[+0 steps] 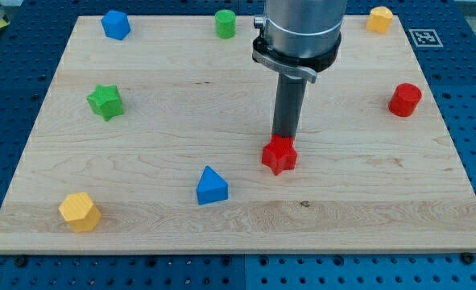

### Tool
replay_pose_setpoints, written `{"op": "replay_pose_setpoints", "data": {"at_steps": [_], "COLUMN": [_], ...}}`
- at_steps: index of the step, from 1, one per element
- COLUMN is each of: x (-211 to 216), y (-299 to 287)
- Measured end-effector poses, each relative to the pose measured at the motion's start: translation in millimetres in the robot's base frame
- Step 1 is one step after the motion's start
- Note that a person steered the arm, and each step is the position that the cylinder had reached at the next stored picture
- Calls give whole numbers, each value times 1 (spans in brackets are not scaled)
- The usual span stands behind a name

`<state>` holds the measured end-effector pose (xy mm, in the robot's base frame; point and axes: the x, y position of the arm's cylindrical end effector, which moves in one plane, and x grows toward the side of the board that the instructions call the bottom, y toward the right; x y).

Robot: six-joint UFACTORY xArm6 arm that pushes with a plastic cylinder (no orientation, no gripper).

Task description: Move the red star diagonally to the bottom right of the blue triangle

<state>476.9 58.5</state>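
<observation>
The red star (279,155) lies on the wooden board (366,185) a little below its middle. My tip (283,138) touches the star's upper edge, from the view's top. The blue triangle (212,186) sits to the star's lower left, about a block's width of bare wood between them. The dark rod rises from the tip to the grey arm body at the view's top.
A green star (105,101) is at the left, a yellow block (80,212) at the bottom left, a blue block (115,24) at the top left. A green cylinder (225,23) is at the top, a yellow block (379,18) top right, a red cylinder (404,100) at the right.
</observation>
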Motion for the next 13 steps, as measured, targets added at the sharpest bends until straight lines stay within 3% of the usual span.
{"op": "replay_pose_setpoints", "data": {"at_steps": [3,9,11,13], "x": [4,71,47,70], "y": [-15,15,7,-3]}}
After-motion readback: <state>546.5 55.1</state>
